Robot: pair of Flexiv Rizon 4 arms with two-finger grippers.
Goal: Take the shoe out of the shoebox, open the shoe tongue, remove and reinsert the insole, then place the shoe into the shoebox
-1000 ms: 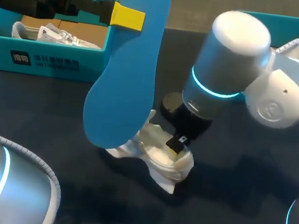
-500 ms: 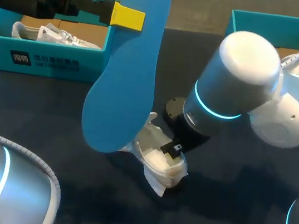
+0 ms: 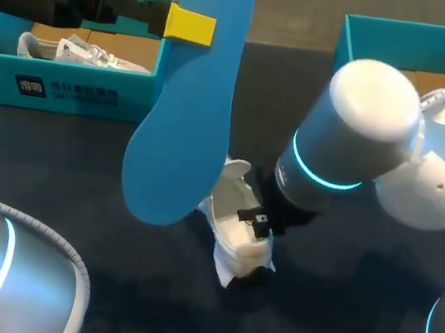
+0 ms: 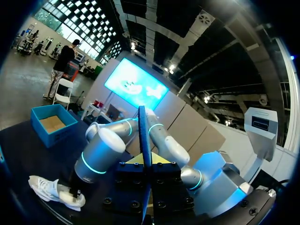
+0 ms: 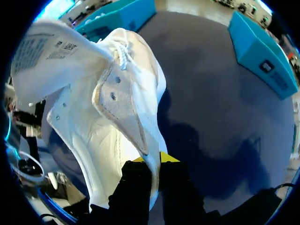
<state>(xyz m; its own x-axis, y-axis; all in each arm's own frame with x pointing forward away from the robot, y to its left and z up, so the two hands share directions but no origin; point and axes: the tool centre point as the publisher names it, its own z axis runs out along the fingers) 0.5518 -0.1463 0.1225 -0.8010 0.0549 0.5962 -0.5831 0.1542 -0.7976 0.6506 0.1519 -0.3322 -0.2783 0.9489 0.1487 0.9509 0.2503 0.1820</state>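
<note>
the white shoe (image 3: 238,227) lay on the dark table (image 3: 51,191) with its tongue lifted, my right gripper (image 3: 258,220) pinching its collar. my left gripper (image 3: 189,25) clamped the blue insole (image 3: 189,111) aloft. the shoebox (image 3: 66,91) at the shoe's 10 o'clock held a second shoe (image 3: 80,51); the other box (image 3: 410,35), at 2 o'clock, showed a brown floor.

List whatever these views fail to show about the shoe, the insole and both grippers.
- Head view: the right arm covers the fingertips of the right gripper, and the insole overlaps part of the shoe.
- Left wrist view: the insole sits edge-on in the left gripper, faces unseen.
- Right wrist view: the shoe's folded upper hides part of its inside.
</note>
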